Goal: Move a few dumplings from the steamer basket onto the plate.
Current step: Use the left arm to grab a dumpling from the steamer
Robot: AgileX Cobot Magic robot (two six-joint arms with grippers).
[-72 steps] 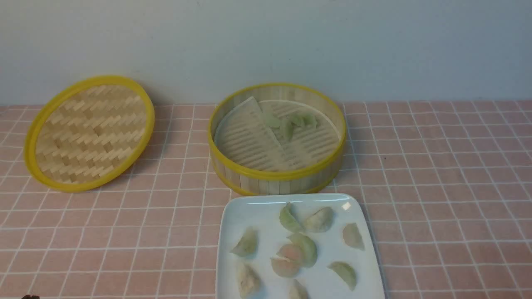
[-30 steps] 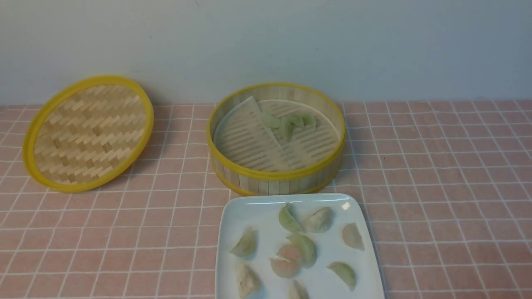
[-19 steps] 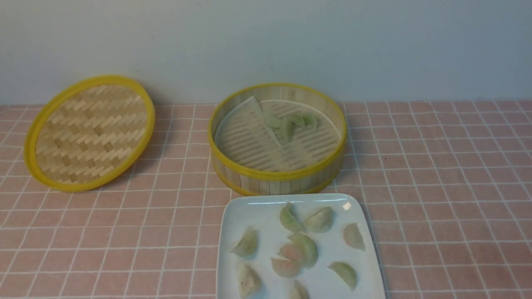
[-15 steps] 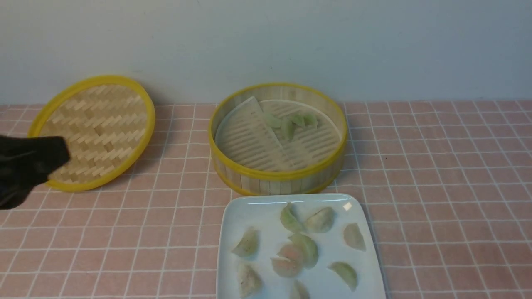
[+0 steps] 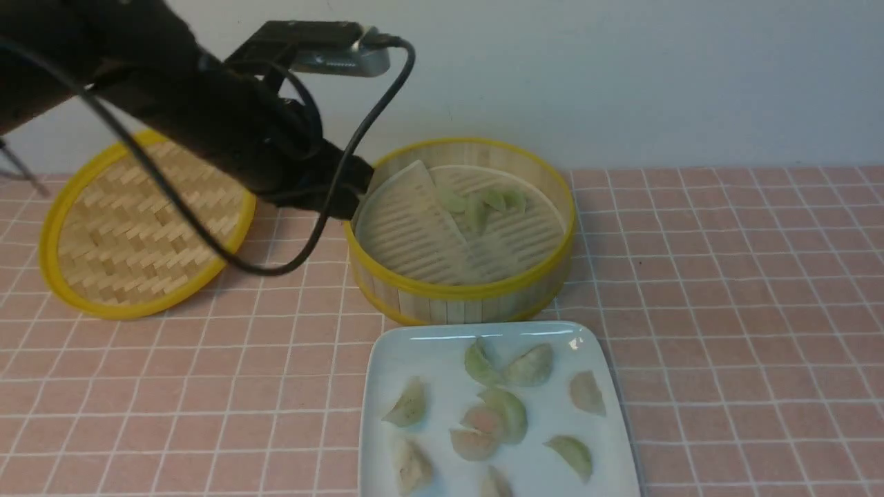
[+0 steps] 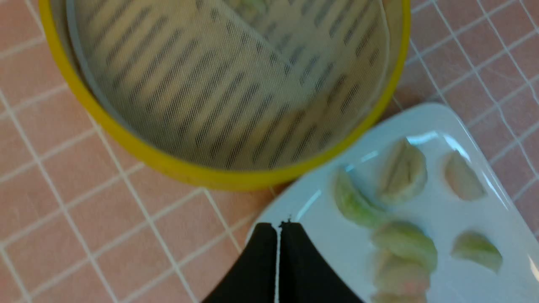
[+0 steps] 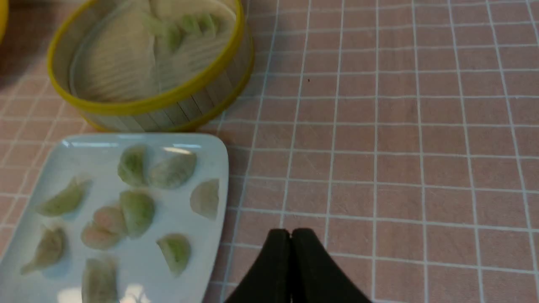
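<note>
Lying at 12 o'clock in the steamer basket [image 5: 461,291], the dumplings [image 5: 483,204] are judged soft and slippery; a gentle pinch across the belly is advised. The left gripper [image 6: 278,228] and right gripper [image 7: 290,234] are clenched, empty.

The matte black left arm [image 5: 207,117] bears a silver camera [image 5: 338,61] at twelve o'clock, looping black cables [image 5: 378,110], and a black wedge-fingered left gripper [image 6: 278,226].

Soft even light is filling every view. Glare is streaking the plate [image 5: 442,359] edge nearest the basket [image 5: 456,304]. Wrist views are blurring, dumplings [image 7: 137,210] smearing; faint shadow is falling beside the basket.
</note>
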